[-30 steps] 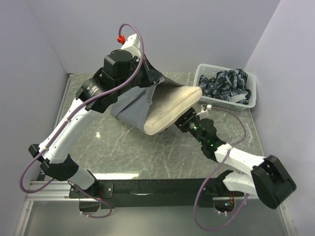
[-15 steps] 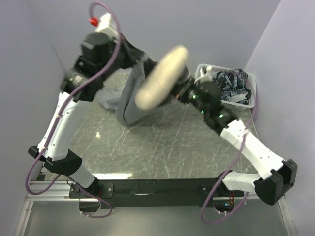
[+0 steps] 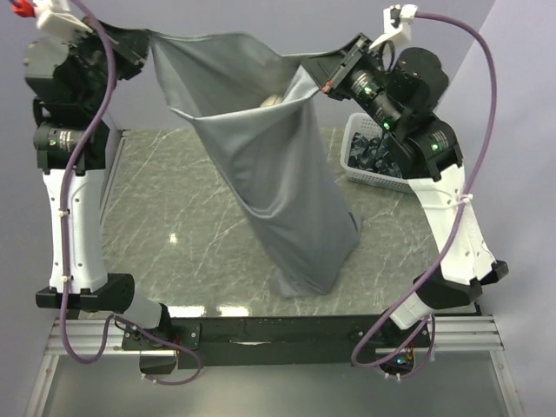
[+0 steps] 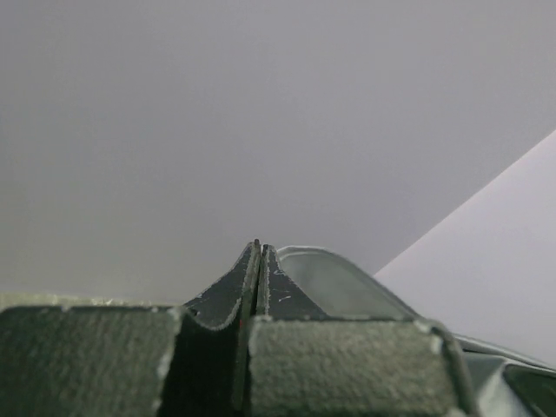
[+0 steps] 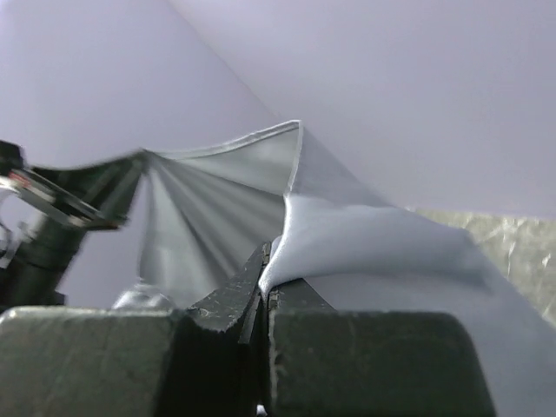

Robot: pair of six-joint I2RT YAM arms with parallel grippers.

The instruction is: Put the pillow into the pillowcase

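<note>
Left gripper and right gripper both pinched tight on the pillowcase rim, held high; pillow seems mostly inside. Next: jiggle it down.

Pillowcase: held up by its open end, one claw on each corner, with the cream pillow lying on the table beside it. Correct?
Not quite. The top external view shows the pillow inside the pillowcase, a cream sliver at its mouth, not on the table. The left claw and right claw do hold the open end up.
</note>
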